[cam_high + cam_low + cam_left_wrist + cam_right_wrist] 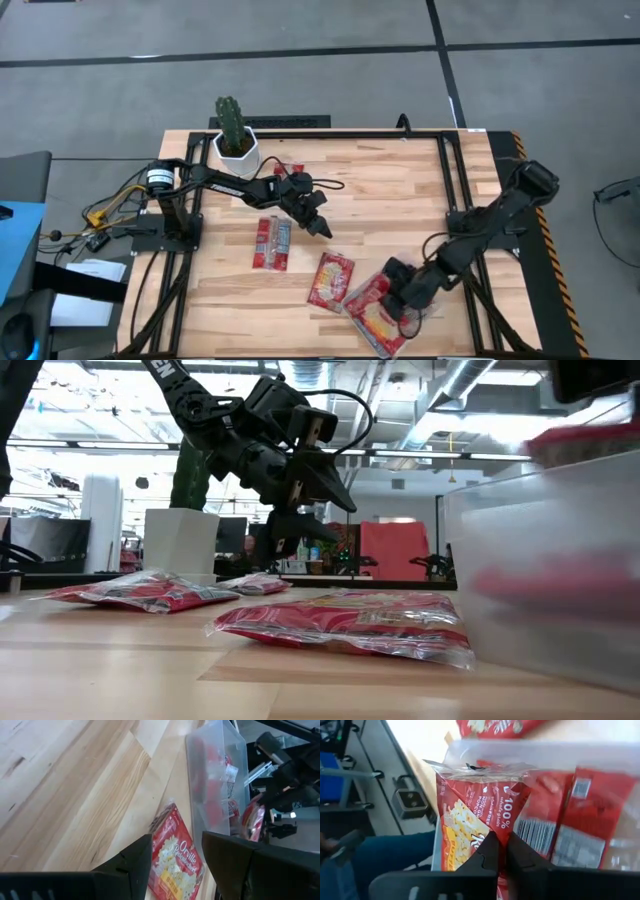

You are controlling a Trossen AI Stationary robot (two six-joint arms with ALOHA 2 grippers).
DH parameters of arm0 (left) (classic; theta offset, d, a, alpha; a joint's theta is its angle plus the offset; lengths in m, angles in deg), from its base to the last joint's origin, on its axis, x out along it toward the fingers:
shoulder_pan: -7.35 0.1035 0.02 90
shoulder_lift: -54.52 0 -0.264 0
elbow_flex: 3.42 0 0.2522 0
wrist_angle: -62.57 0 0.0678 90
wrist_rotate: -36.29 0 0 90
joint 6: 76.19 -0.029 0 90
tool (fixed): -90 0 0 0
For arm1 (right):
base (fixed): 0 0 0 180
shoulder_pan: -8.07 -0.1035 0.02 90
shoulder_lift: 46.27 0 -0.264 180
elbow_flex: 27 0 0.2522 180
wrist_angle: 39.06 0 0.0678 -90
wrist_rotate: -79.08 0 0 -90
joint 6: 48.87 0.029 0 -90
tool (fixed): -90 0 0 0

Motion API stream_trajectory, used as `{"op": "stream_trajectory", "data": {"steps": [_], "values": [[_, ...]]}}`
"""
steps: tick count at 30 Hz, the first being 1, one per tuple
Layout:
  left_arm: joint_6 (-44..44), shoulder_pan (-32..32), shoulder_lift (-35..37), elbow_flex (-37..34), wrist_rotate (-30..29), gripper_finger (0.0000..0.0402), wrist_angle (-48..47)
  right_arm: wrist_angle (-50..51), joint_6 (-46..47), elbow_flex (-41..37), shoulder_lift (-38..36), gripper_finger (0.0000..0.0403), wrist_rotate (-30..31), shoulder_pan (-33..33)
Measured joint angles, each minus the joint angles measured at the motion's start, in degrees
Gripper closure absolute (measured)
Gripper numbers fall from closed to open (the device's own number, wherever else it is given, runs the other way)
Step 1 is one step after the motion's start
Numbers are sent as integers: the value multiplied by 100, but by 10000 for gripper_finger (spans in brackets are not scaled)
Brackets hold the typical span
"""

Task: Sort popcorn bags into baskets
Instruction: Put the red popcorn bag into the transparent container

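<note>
Right gripper [502, 851] fingers pinch a popcorn bag [480, 807] above the clear tray [540, 750]; lower before releasing. Left gripper [175, 855] fingers spread.

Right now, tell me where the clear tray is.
In the high view the clear tray sits at the table's near edge on the right side, under the right gripper, just right of a loose popcorn bag.
</note>
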Motion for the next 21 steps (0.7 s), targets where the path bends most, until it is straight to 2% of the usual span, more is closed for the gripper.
{"op": "stream_trajectory", "data": {"steps": [10, 21], "values": [[20, 0, 0, 0, 111, 237, 2, 12, -350, 219, 354, 381, -270, 431], [-79, 20, 2, 0, 162, 237, 254, 22, 315, 217, 352, 344, -310, 320]]}}
